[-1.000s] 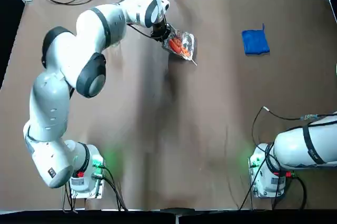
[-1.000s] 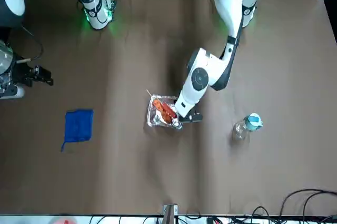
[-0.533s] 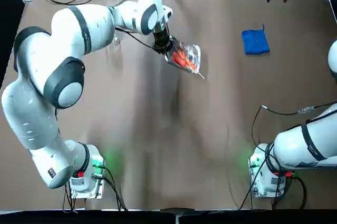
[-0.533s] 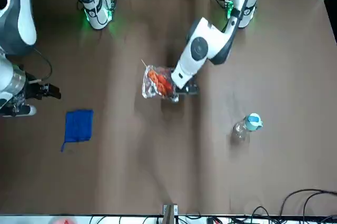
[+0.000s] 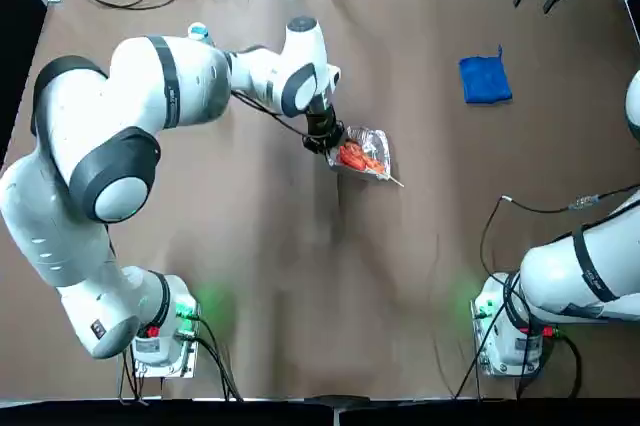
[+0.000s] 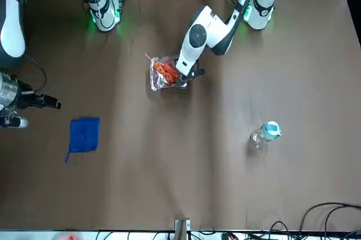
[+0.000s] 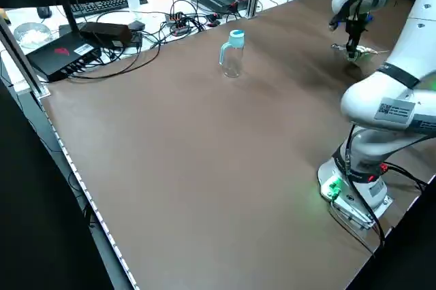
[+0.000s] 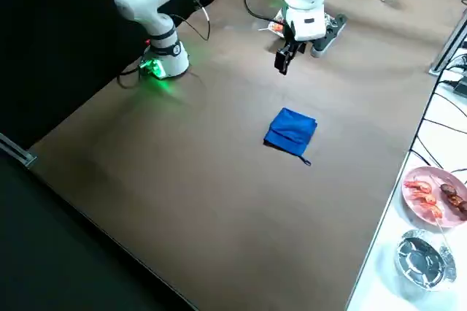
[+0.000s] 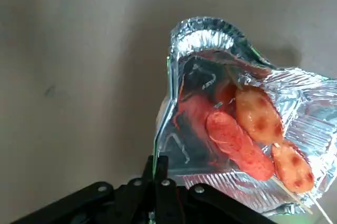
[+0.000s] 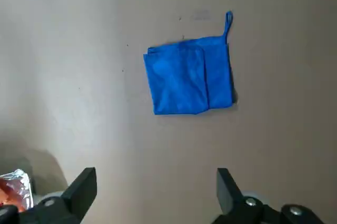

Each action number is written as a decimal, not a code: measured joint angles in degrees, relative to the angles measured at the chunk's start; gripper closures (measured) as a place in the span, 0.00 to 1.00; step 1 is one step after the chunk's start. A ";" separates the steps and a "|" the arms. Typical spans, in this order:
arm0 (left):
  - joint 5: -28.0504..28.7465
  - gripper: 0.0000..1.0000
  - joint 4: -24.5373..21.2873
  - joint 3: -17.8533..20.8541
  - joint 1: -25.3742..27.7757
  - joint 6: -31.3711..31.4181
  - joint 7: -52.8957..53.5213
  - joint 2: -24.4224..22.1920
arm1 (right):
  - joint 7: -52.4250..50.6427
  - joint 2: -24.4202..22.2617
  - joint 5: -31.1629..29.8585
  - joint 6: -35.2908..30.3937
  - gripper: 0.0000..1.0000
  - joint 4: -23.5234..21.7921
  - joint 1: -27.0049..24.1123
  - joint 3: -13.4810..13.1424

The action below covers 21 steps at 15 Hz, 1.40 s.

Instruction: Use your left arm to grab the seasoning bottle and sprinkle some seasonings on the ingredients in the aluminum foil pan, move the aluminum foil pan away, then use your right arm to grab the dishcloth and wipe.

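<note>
My left gripper [image 5: 322, 136] [image 9: 157, 175] is shut on the rim of the aluminum foil pan [image 5: 368, 153] [image 6: 161, 75], near the table's middle. The crinkled pan [image 9: 208, 45] holds the red-orange ingredients [image 9: 239, 137] [image 5: 352, 156], and a skewer stick pokes out of one corner. The seasoning bottle [image 6: 265, 133] [image 7: 233, 52] stands upright at the far left, well away from the pan. The blue dishcloth [image 5: 485, 79] [image 10: 189, 75] lies flat at the far right. My right gripper [image 10: 155, 187] [image 6: 49, 103] hovers open above the table, a little short of the cloth.
Cables and black boxes [image 7: 82, 41] crowd the bench beyond the far edge. A pink plate of food [image 8: 434, 194] and a metal bowl [image 8: 423, 258] sit off the table past the cloth. Brown tabletop [image 5: 330, 276] stretches between the pan and the arm bases.
My left gripper has carried the foil pan toward the robot's side and slightly right, away from the far edge. The right gripper has shifted a little near the cloth.
</note>
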 joint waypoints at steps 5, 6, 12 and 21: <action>0.00 0.86 -3.74 -1.70 -0.02 3.95 -0.19 0.54 | -5.55 2.72 -0.75 0.17 0.00 -0.13 0.16 0.09; 0.00 0.76 -3.80 -1.77 -0.08 3.96 -0.18 0.79 | -5.84 3.91 -0.96 0.76 0.00 -0.18 0.16 0.10; 0.00 0.23 -3.05 -1.56 -0.36 5.18 -0.18 0.97 | -6.47 14.03 -1.80 11.68 0.02 -0.76 1.46 0.15; 18.69 0.01 9.20 0.31 11.23 -3.72 2.88 -1.65 | -7.50 22.55 -4.55 20.55 0.26 -1.69 4.02 0.18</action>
